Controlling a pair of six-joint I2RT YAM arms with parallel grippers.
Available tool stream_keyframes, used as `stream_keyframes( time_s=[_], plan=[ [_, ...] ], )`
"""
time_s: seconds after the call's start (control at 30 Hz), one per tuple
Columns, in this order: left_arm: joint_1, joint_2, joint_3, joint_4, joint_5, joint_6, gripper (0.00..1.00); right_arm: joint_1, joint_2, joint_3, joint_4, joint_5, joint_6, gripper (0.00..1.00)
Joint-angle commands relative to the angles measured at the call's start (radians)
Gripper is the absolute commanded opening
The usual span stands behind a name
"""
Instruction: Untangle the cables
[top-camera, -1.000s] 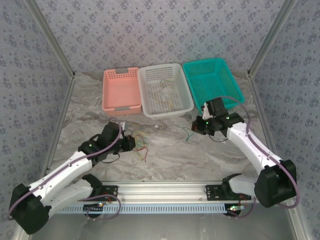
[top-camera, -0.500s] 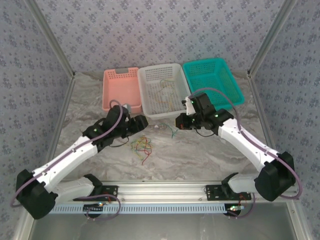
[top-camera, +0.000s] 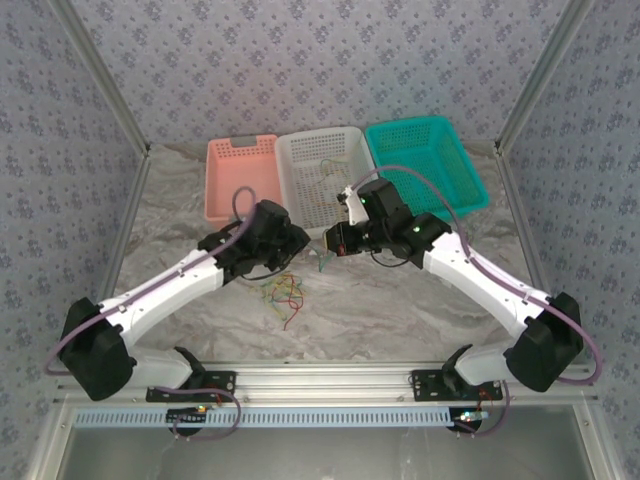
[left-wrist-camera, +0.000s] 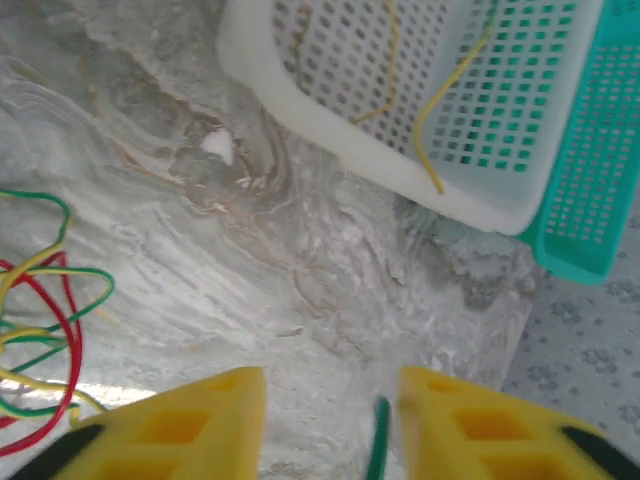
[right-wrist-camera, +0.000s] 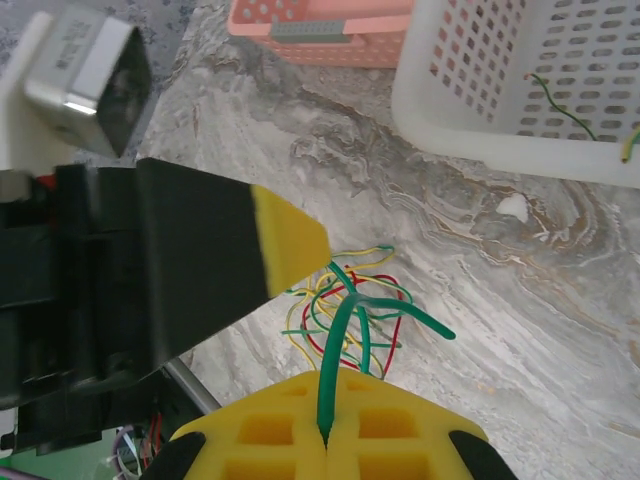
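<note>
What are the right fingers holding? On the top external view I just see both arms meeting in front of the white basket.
Observer: The right wrist view shows the right fingers shut on one green cable, which rises out from between them.
Operator: Does the left arm grip that cable too?
Observer: No grip. On the left wrist view the left fingers stand apart, with a green strand in the gap beside one pad.
Operator: Is anything in the white basket?
Observer: Yes, the left wrist view shows yellow cables lying inside the white basket.
</note>
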Motion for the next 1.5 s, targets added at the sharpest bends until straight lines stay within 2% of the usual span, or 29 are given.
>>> stream_keyframes(
  time_s=[0.0, 0.07, 0.2, 0.37, 0.53, 0.73, 0.93, 1.03, 1.1, 1.13, 1.23, 1.3, 1.37, 1.47],
  plan=[
    [0.012, 0.011, -0.005, -0.003, -0.022, -0.152, 0.19, 0.010, -0.017, 0.016, 0.030, 0.009, 0.017, 0.00],
    [0.015, -0.001, -0.032, 0.000, -0.031, -0.181, 0.00, 0.008, -0.038, -0.008, 0.061, 0.019, 0.032, 0.00],
    [0.017, -0.046, -0.119, 0.032, -0.019, -0.276, 0.00, 0.006, -0.119, -0.096, 0.177, 0.108, 0.060, 0.00],
    [-0.004, -0.090, -0.211, 0.101, 0.005, -0.394, 0.00, 0.009, -0.245, -0.226, 0.453, 0.336, 0.074, 0.00],
    [-0.016, -0.147, -0.270, 0.160, -0.031, -0.533, 0.00, 0.015, -0.232, -0.250, 0.664, 0.455, 0.065, 0.00],
    [-0.042, -0.239, -0.347, 0.182, -0.105, -0.773, 0.00, 0.007, -0.204, -0.305, 0.912, 0.619, 0.118, 0.00],
    [-0.098, -0.260, -0.381, 0.239, -0.162, -0.963, 0.00, -0.044, -0.156, -0.304, 1.042, 0.590, 0.239, 0.00],
    [-0.108, -0.273, -0.371, 0.231, -0.198, -0.993, 0.00, -0.055, -0.147, -0.310, 1.088, 0.558, 0.266, 0.00],
    [-0.107, -0.284, -0.349, 0.213, -0.216, -0.968, 0.00, -0.072, -0.145, -0.295, 1.085, 0.468, 0.257, 0.00],
    [-0.102, -0.290, -0.330, 0.186, -0.212, -0.941, 0.02, -0.086, -0.145, -0.272, 1.055, 0.398, 0.245, 0.00],
    [-0.070, -0.320, -0.243, 0.057, -0.192, -0.809, 0.36, -0.108, -0.144, -0.178, 0.869, 0.199, 0.141, 0.00],
    [-0.042, -0.349, -0.177, -0.040, -0.187, -0.731, 0.49, -0.107, -0.153, -0.144, 0.754, 0.127, 0.040, 0.00],
    [-0.015, -0.387, -0.119, -0.152, -0.189, -0.695, 0.56, -0.100, -0.177, -0.132, 0.657, 0.116, -0.065, 0.00],
    [0.030, -0.448, -0.050, -0.266, -0.216, -0.653, 0.57, -0.098, -0.218, -0.146, 0.587, 0.114, -0.188, 0.00]
  ],
)
